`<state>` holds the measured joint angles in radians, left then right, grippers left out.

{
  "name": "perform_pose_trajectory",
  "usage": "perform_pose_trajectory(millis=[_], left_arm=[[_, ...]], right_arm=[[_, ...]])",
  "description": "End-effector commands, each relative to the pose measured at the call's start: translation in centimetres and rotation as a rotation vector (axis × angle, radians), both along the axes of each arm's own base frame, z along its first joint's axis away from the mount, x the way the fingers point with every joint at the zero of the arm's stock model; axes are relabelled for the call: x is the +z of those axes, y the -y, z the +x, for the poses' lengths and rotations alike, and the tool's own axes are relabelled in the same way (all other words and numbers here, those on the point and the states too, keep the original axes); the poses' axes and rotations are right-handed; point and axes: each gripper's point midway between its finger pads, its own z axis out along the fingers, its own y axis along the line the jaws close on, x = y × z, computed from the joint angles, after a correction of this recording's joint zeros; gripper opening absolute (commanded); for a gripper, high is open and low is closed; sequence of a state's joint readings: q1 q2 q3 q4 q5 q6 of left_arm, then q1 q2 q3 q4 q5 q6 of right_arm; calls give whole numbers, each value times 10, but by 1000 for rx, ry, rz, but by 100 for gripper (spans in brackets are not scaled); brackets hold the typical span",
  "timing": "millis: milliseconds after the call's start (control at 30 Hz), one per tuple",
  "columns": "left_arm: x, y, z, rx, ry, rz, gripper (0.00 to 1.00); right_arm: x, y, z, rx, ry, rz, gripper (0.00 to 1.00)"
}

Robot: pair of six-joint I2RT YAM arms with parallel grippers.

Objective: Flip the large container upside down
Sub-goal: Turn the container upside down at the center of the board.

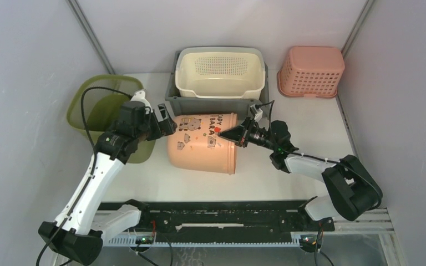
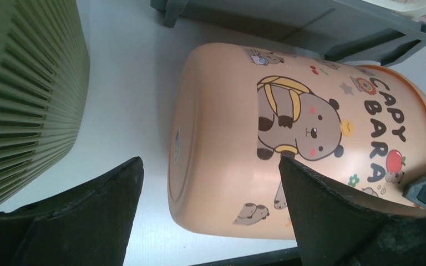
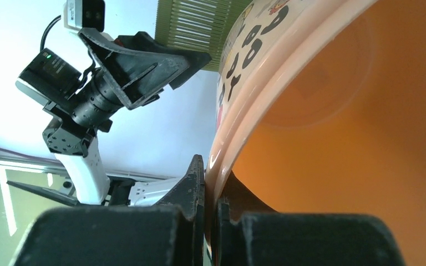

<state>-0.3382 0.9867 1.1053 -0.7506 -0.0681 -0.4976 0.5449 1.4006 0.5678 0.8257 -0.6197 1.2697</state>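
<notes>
Overhead, the large container [image 1: 202, 143] is down on its side in the middle of the table [image 1: 305, 124], a peach bucket with cartoon animals printed on it. What that view can't settle, the right wrist camera does: the right gripper [image 3: 211, 185] is clamped tight on the bucket's rim, one finger outside the lip and one inside against the orange interior. The left wrist camera gives the other end. There the left gripper [image 2: 209, 163] stands spread wide, with a black finger either side of the bucket's flat bottom. Whether either pad touches the wall, I can't tell.

Around it, the grey bin [image 1: 172, 98] sits just behind the bucket with a cream basket [image 1: 220, 83] nested inside. From above the two look very close, and contact can't be judged. The green basket [image 1: 91, 108] stands off to the left, partly covered by the left arm, and its ribbed wall fills the left edge of the left wrist view. A pink basket [image 1: 312, 71] rests mouth-down at the far right corner, well apart.

The bucket's long axis runs left to right across the table. The open mouth points right towards the right arm and the closed base points left.
</notes>
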Motion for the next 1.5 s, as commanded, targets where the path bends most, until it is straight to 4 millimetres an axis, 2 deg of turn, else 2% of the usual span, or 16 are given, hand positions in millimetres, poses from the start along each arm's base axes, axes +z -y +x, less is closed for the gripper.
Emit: perform_pose_trajectory(millis=[0, 233, 400, 733, 1000, 1200, 1467], left_arm=[[6, 5, 17, 11, 37, -11, 97], [-2, 24, 30, -39, 60, -82, 96], [-15, 37, 34, -75, 41, -126, 96], [-33, 43, 31, -78, 13, -141, 96], [-5, 55, 25, -122, 59, -210, 96], [19, 54, 18, -130, 99, -234, 95], [55, 50, 9, -127, 166, -264, 95]], right_arm=[[-13, 2, -6, 28, -59, 31, 0], [-14, 2, -6, 32, -59, 32, 0], [-13, 2, -7, 38, -57, 35, 0], [-11, -1, -7, 46, -62, 59, 0], [-7, -7, -8, 62, -62, 100, 0], [-9, -11, -10, 73, -67, 102, 0], [-17, -18, -10, 61, -63, 2, 41]])
